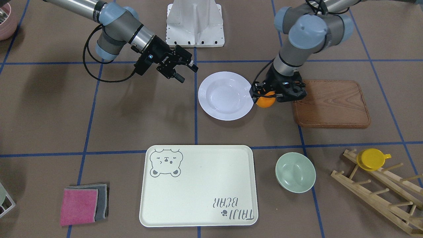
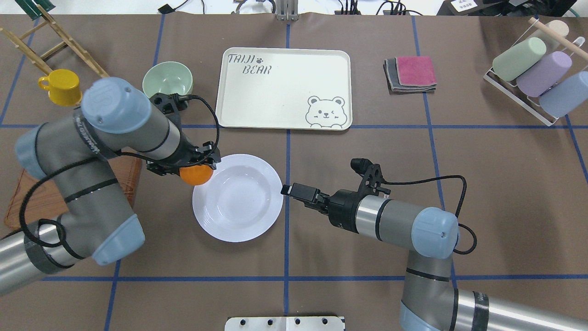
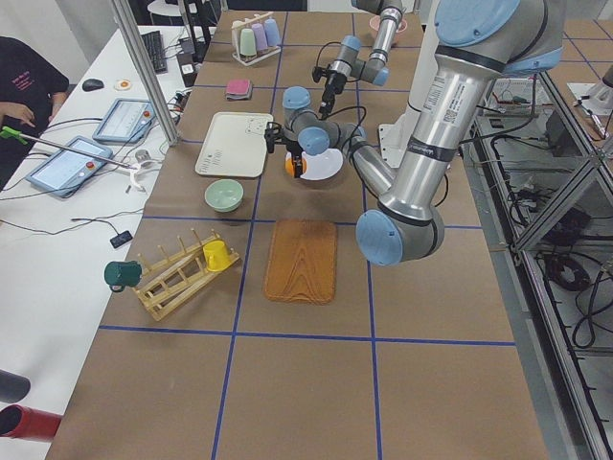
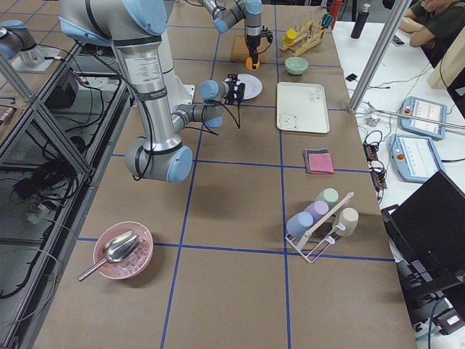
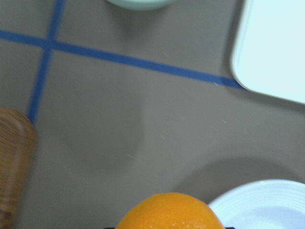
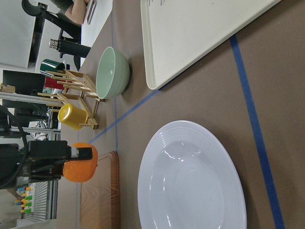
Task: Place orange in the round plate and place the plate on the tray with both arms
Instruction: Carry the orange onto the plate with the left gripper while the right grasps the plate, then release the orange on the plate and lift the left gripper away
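Observation:
My left gripper (image 1: 266, 95) is shut on the orange (image 1: 265, 100) and holds it well above the table at the edge of the round plate (image 1: 211, 110), on the side next to the wooden board. In the overhead view the orange (image 2: 196, 175) overlaps the plate's (image 2: 207, 221) far-left rim. The plate is white, upright and has nothing in it. My right gripper (image 1: 187, 72) hovers open beside the plate's opposite rim, holding nothing. The cream bear tray (image 1: 198, 205) lies bare on the far side of the plate from the robot.
A brown wooden board (image 1: 333, 105) lies under the left arm. A pale green bowl (image 1: 295, 172) stands beside the tray, and past it a wooden rack with a yellow cup (image 1: 372, 159). Folded cloths (image 1: 82, 204) lie on the tray's other side. A wire rack with cups (image 2: 533, 73) stands at the far right.

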